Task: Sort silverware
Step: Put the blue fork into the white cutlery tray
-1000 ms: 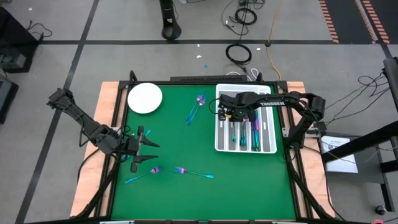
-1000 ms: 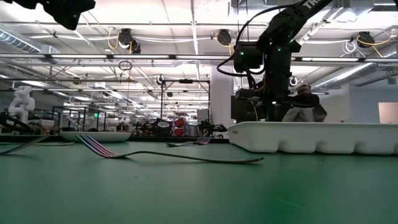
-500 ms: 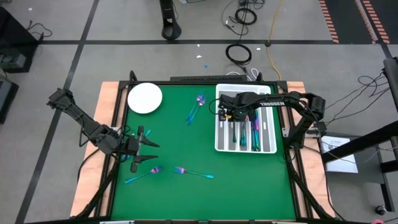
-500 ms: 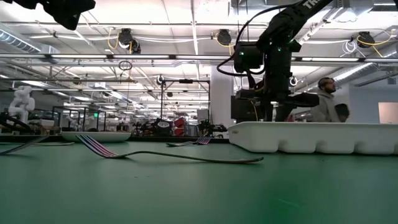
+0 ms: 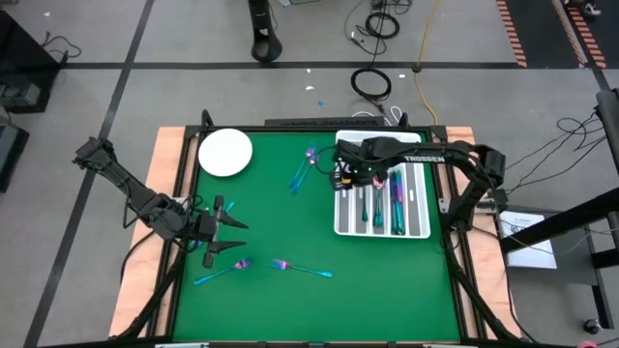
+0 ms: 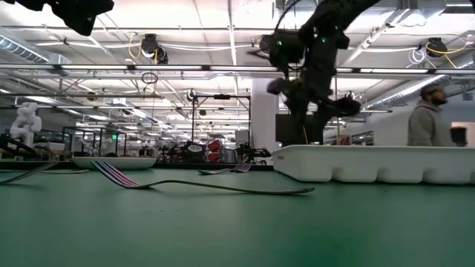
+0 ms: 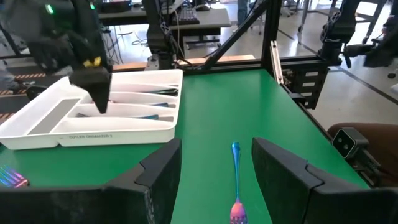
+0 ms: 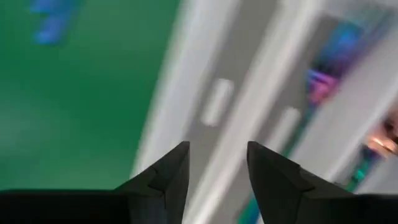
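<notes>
Right gripper (image 5: pixel 340 174) hanging above the tray (image 5: pixel 382 228), at its edge toward the table's middle, fingers (image 8: pixel 166 171) parted with a clear gap and nothing between them. Directly below and just past the fingertips: white dividers and sorted silverware (image 5: pixel 377 205) lying lengthwise in the slots, so any sag or sideways swing risks clipping a divider or the rim and jolting pieces into the wrong compartment, or nudging the whole tray. A little farther out, on the green mat away from the tray: a pair of loose pieces (image 5: pixel 304 166) lying almost on top of each other, likely to come up two at once or to slip flat under a fingertip, being slim and shiny. Beyond those, near the round white plate (image 5: pixel 225 153), little trouble unless a skidding utensil slides under its rim. Farthest, on the opposite side of the table: two more utensils (image 5: pixel 295 267) next to the left gripper (image 5: pixel 224 235), waiting with fingers spread wide and empty; reaching there risks crossing into that arm's space.
</notes>
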### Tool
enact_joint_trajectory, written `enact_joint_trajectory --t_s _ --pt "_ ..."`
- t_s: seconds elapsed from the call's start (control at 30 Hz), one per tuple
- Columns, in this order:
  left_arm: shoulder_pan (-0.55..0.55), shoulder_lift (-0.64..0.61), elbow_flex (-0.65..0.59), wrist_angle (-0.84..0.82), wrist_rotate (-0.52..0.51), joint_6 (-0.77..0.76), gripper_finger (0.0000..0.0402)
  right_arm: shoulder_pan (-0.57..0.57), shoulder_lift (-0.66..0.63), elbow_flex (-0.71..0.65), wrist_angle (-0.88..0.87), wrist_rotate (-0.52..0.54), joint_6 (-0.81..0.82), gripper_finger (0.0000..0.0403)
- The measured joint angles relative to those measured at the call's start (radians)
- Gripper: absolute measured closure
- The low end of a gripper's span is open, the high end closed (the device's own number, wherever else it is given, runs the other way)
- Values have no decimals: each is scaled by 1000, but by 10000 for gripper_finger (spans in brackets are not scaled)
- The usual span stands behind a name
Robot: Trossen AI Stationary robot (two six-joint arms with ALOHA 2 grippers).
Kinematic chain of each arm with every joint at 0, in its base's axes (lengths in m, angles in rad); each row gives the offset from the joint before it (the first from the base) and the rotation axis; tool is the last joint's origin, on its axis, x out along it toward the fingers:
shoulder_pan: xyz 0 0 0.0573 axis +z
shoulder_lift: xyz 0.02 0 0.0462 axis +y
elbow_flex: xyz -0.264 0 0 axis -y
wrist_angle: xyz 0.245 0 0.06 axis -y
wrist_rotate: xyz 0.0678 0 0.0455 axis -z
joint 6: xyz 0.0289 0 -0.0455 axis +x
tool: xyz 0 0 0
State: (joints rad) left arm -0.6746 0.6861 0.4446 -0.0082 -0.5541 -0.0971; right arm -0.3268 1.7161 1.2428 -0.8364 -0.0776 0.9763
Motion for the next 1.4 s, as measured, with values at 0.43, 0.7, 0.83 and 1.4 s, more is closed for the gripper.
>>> enact_joint_trajectory --t_s 0.43,0.7,0.83,1.4 --pt "0 0 0 -1 0 1 204 326 28 156 289 159 -225 256" --pt "0 0 0 0 0 -2 204 549 158 156 492 219 -383 257" --pt "0 0 0 1 0 -2 204 620 235 155 519 284 -395 257" --pt "0 0 0 1 0 -1 204 710 468 155 804 443 -536 257"
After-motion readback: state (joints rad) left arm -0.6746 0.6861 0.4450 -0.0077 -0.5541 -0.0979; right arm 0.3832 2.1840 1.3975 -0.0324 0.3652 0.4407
